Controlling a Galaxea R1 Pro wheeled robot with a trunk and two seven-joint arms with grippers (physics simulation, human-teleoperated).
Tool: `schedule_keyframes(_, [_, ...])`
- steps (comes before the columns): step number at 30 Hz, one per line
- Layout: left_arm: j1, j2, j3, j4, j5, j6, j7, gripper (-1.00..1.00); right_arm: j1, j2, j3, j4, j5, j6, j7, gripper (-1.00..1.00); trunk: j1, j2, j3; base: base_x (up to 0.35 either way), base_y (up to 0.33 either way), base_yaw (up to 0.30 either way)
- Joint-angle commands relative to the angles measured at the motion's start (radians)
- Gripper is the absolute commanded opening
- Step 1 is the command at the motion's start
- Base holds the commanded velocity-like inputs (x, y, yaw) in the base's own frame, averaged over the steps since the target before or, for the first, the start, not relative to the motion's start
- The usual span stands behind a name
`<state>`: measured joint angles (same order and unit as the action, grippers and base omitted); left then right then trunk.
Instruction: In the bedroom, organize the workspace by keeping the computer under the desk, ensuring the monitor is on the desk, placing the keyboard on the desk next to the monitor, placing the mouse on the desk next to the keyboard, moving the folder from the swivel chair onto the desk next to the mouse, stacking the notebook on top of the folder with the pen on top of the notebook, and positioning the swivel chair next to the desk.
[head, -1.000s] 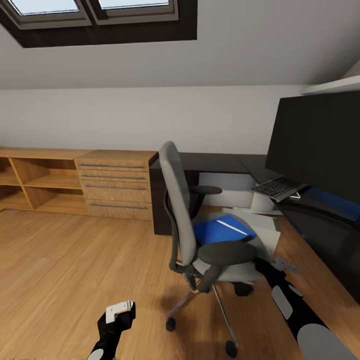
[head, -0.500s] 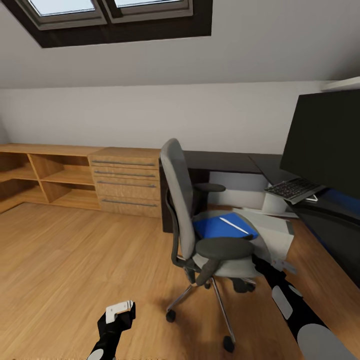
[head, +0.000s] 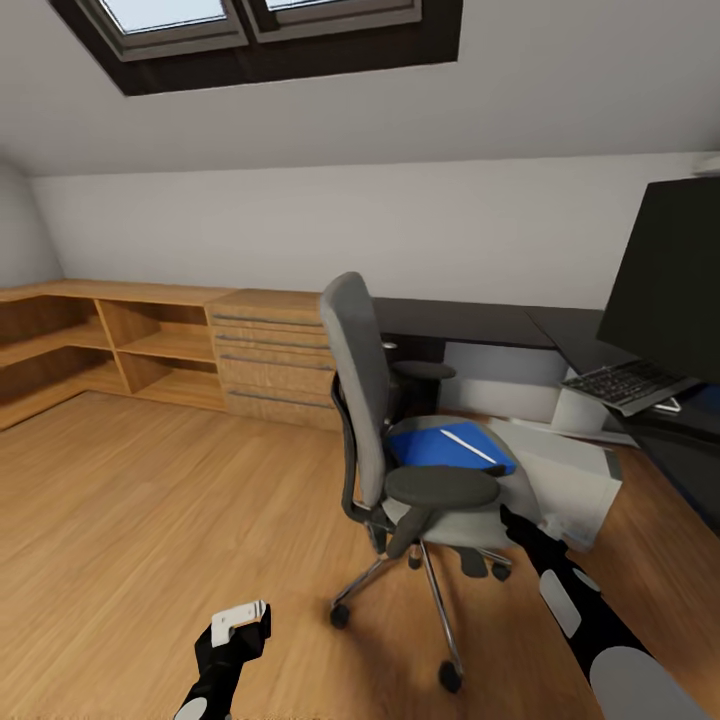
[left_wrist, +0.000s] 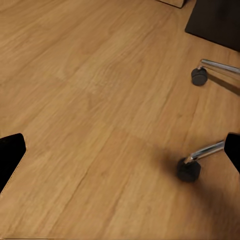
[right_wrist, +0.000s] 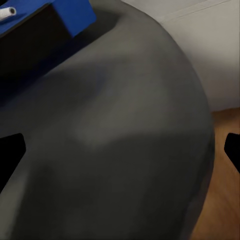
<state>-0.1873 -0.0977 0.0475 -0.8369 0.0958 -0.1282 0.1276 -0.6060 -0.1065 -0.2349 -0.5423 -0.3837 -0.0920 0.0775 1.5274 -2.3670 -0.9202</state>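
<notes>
Floor: open wood beside swivel chair
Folder: on chair seat
Monitor: cut off
Right gripper: gaping, empty, at seat's edge
Left gripper: spread, empty

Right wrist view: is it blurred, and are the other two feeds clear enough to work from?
Right wrist view: soft and low in detail, since the chair seat sits very close, with a sharp blue folder corner. Head view: crisp and evenly lit, with a soft shadow under the chair and the monitor cut off at the edge. Left wrist view: clear, showing floor grain and casters.
</notes>
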Motion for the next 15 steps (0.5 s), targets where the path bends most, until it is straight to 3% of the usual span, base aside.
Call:
schedule_keyframes(1, [-0.001,-0.001,0.000,0.001,0.010,-0.004,0.000,1.00,0.000,0.001,0.002,0.024,-0.012,-0.003,0.010,1.00,0.000,0.000,-0.002,0.000,0.000,0.176])
schedule_keyframes(10, [-0.001,-0.001,0.000,0.001,0.010,-0.004,0.001,1.00,0.000,-0.001,0.001,0.023,-0.011,-0.004,0.011,1.00,0.000,0.000,-0.008,0.000,0.000,0.174])
schedule_keyframes(15, [-0.001,-0.001,0.000,0.001,0.010,-0.004,0.001,1.00,0.000,-0.007,0.000,0.021,-0.011,-0.005,0.011,1.00,0.000,0.000,-0.009,0.000,0.000,0.060])
